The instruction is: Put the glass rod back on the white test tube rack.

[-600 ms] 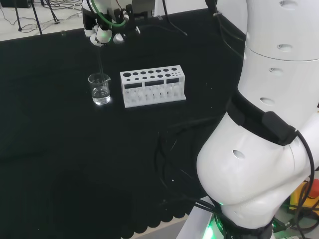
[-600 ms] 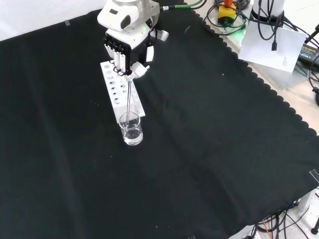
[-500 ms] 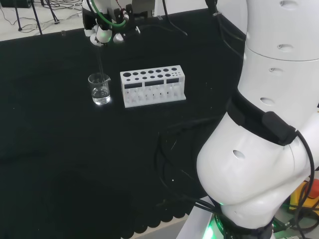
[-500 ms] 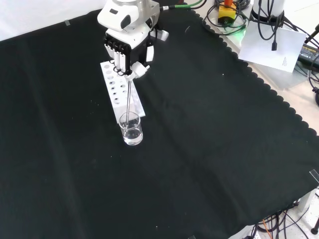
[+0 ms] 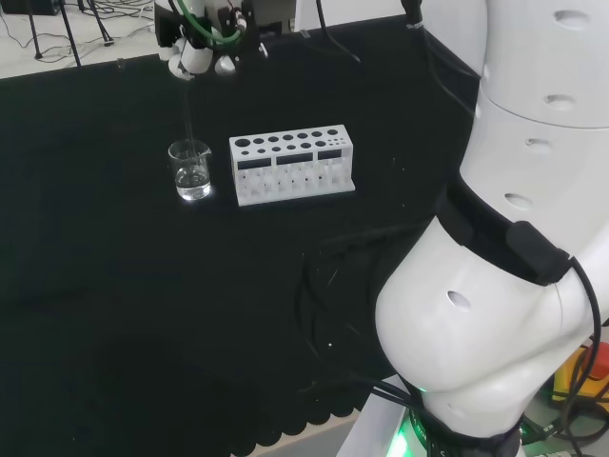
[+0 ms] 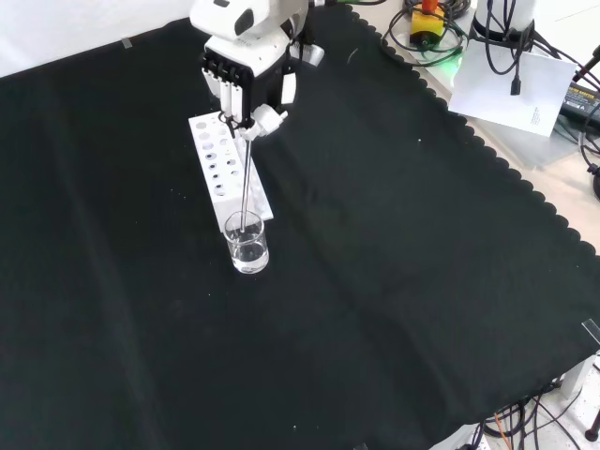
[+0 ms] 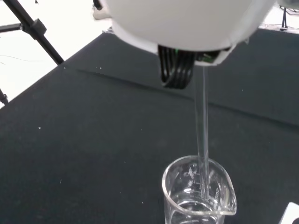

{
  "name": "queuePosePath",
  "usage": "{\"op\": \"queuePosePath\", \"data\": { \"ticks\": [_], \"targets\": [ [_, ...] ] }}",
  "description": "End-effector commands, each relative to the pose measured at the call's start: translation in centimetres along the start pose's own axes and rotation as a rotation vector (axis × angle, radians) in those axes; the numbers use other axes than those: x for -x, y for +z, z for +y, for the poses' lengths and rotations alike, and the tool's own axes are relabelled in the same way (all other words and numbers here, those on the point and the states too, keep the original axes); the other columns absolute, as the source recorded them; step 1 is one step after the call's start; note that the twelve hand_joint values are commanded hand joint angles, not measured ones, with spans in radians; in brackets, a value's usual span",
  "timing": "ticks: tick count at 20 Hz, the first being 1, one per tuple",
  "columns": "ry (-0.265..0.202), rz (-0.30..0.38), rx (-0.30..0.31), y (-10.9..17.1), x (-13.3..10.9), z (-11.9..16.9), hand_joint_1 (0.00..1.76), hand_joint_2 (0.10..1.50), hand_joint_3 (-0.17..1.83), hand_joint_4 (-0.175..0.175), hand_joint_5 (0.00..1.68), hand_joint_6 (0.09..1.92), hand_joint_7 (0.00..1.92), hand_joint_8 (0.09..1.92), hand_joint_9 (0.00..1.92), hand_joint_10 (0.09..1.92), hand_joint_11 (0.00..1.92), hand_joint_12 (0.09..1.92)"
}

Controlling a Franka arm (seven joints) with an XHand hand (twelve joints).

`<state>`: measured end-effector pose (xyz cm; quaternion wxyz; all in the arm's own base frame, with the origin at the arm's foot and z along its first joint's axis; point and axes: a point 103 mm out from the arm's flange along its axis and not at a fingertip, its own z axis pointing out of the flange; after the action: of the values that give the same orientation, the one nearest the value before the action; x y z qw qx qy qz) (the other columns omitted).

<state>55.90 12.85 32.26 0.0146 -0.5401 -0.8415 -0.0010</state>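
I have the glass rod (image 6: 246, 178) pinched at its upper end between my fingers (image 6: 228, 98) and thumb, so my hand (image 6: 246, 80) is closed on it and carries it upright above the beaker (image 6: 247, 242). In the wrist view the rod (image 7: 203, 135) runs straight down past my palm, and its lower tip is inside the beaker (image 7: 198, 196), at about the level of the clear liquid there; I cannot tell whether it is out of the liquid.

So I judge the task as barely begun. The rod is grasped, but not yet clear of the beaker's rim. The white test tube rack (image 6: 225, 169) stands on the table just beside the beaker, right behind it in the front view and to its right in the head view (image 5: 291, 164), its rows of holes facing up with nothing in them that I can make out.

What is left: raise the rod out of the beaker, carry it across to the rack, set it there, and release it.
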Motion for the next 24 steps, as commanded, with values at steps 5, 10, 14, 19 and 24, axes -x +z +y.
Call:
{"op": "queuePosePath", "data": {
  "ticks": [5, 10, 14, 19, 24],
  "targets": [
    [0.021, 0.016, 0.040, -4.6, -0.4, -2.4, 1.34, 0.48, 0.93, -0.175, 1.35, 0.44, 1.38, 0.84, 1.72, 0.51, 1.76, 0.30],
    [0.064, -0.003, 0.046, -5.6, 1.9, -4.4, 1.34, 0.48, 0.93, -0.175, 1.35, 0.44, 1.38, 0.84, 1.72, 0.51, 1.76, 0.30],
    [0.114, -0.005, 0.051, -5.9, 4.4, -5.7, 1.34, 0.48, 0.93, -0.175, 1.35, 0.44, 1.38, 0.84, 1.72, 0.51, 1.76, 0.30],
    [0.169, -0.014, 0.043, -5.7, 7.5, -7.4, 1.34, 0.48, 0.93, -0.175, 1.35, 0.44, 1.39, 0.84, 1.72, 0.51, 1.76, 0.30],
    [0.189, -0.016, 0.038, -5.5, 8.7, -8.3, 1.34, 0.48, 0.94, -0.175, 1.35, 0.44, 1.39, 0.84, 1.72, 0.51, 1.76, 0.30]
  ]
}}
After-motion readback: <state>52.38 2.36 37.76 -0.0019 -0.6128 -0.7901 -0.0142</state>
